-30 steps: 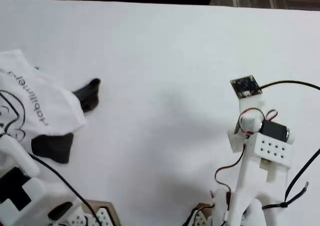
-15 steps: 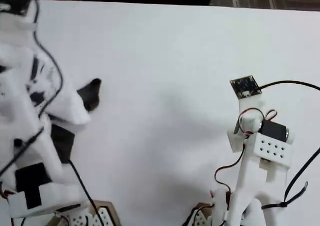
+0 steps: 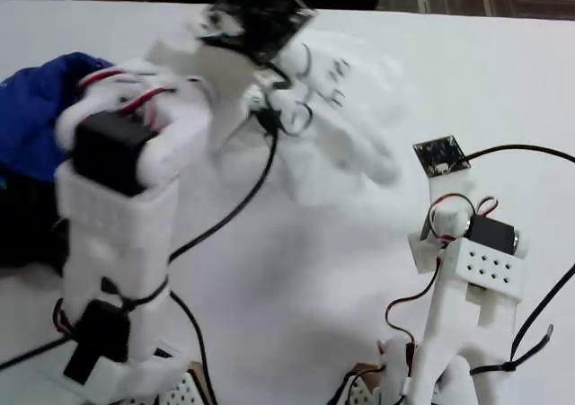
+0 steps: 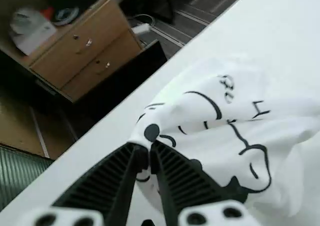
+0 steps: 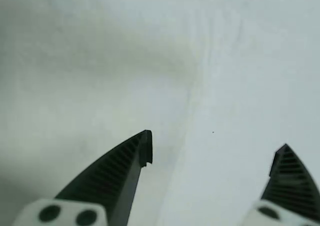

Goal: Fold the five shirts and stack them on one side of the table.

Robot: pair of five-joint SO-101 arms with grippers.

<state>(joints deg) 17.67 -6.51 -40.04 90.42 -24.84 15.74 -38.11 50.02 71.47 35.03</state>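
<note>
The white shirt [image 4: 225, 121] is soft, thin cloth, rumpled into loose folds and printed with a black line drawing of curling strokes. In the high view it [image 3: 337, 118] lies over the far middle of the counter [image 3: 296, 279], bunched and uneven in outline. The counter is smooth, matte and white.

The left claw [image 4: 147, 153] has its two ribbed black fingers [image 4: 172, 178] pressed together, pinching a raised fold of the white shirt near a round black spot in the print. The rest of the cloth trails away from the pinch toward the counter [image 4: 280, 25].

The right claw [image 5: 215, 151] hangs spread wide apart. Its pointed, ribbed black fingers [image 5: 132, 158] hold nothing and sit over bare counter [image 5: 100, 60].

In the high view the left arm [image 3: 126, 207], made of blocky white plastic with a black motor, rises tall in the foreground. It covers part of the near-left counter, and a black cable [image 3: 243, 198] loops off it. A blue garment [image 3: 36, 109] lies heaped at the left edge, partly behind that arm. The right arm [image 3: 458, 279] stands at the near right, apart from the white shirt.

Beyond the counter's edge, the left wrist view shows a wooden drawer cabinet [image 4: 75, 50] on the floor.
</note>
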